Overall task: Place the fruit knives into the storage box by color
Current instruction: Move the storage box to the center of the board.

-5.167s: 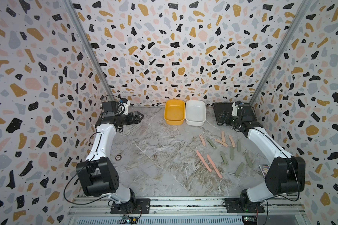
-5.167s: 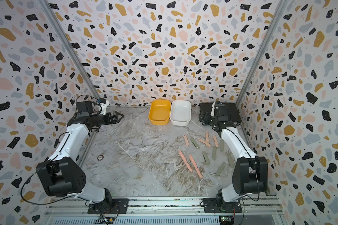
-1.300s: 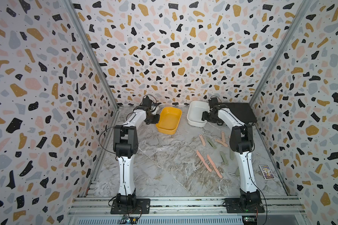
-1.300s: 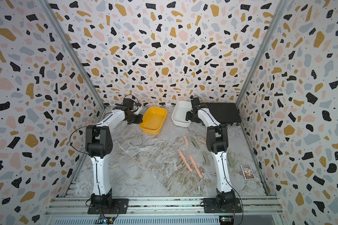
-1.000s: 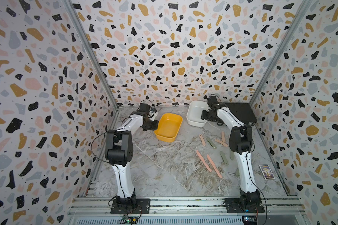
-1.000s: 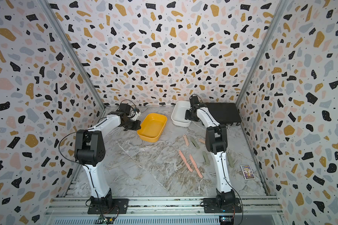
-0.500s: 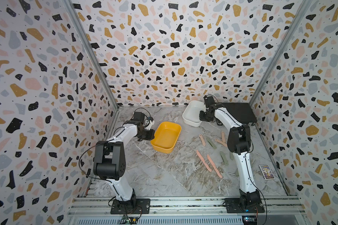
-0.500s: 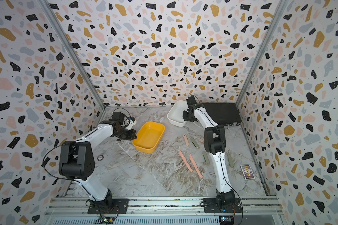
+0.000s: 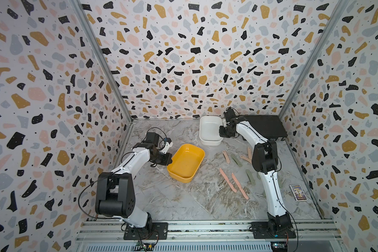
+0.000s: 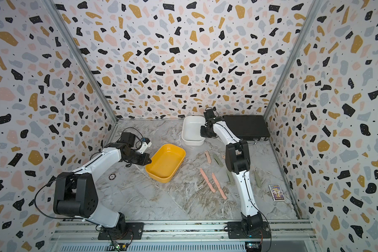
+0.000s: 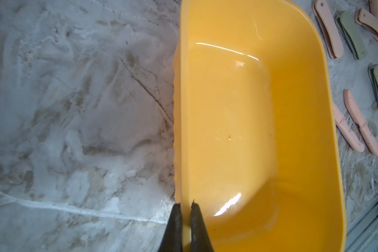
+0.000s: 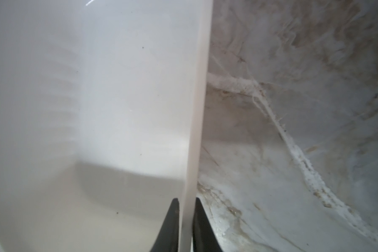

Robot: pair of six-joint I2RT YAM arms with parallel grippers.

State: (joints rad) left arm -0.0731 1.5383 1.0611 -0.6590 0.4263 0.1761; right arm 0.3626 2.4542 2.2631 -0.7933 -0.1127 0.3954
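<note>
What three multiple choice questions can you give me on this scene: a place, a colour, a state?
1. Where do the fruit knives lie? A in the yellow box; B in the white box; C on the table.
2. What colour is the box that the left claw grips? A yellow; B white; C black.
3. How is the right claw? A open above the knives; B shut on the white box's rim; C shut on a knife.
Answers: C, the knives lie on the table and both boxes are empty; A, the left wrist view shows it pinching the yellow rim; B, the right wrist view shows it pinching the white rim.
</note>
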